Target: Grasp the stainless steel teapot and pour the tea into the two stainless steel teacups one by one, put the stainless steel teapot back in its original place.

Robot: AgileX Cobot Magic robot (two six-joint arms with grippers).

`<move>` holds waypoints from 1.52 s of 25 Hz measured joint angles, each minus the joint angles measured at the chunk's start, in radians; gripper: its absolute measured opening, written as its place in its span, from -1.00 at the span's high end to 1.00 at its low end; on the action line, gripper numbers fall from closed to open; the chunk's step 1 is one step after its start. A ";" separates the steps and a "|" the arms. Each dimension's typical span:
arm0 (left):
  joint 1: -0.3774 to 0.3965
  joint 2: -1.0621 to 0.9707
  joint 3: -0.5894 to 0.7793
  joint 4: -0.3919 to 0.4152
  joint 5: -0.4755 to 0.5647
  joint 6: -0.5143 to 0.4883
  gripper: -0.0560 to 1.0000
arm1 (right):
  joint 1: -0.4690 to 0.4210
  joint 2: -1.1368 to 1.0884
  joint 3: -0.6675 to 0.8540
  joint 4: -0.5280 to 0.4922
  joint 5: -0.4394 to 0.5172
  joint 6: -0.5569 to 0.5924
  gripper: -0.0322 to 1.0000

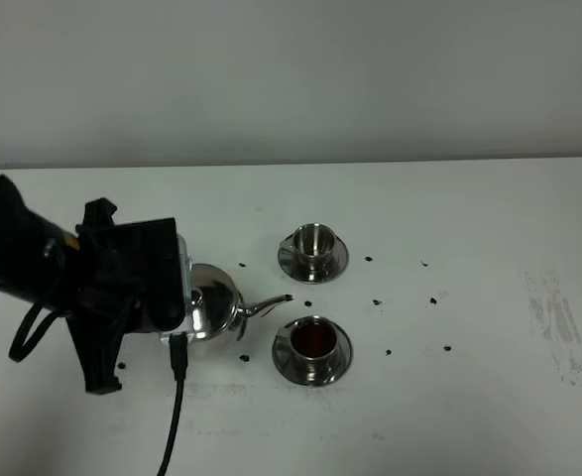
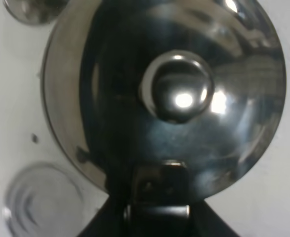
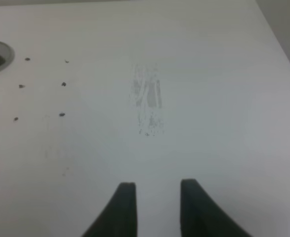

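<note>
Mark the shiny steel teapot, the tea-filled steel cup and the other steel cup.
shiny steel teapot (image 1: 216, 297): exterior high view, domed body.
tea-filled steel cup (image 1: 313, 364): exterior high view, front wall.
other steel cup (image 1: 312, 238): exterior high view, bowl.

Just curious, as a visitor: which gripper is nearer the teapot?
Left. The left gripper is at the teapot's handle; the right gripper hangs over the table, well away.
</note>
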 joint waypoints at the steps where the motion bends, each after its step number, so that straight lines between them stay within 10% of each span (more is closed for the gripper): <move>1: 0.005 -0.004 0.033 -0.019 -0.021 0.005 0.48 | 0.000 0.000 0.000 0.000 0.000 0.000 0.53; 15: 0.009 0.108 0.160 -0.194 -0.159 0.017 0.48 | 0.000 0.000 0.000 0.000 0.000 0.000 0.53; 38: 0.076 0.112 -0.061 -0.114 -0.071 0.041 0.48 | 0.000 0.000 0.000 0.000 0.000 0.000 0.53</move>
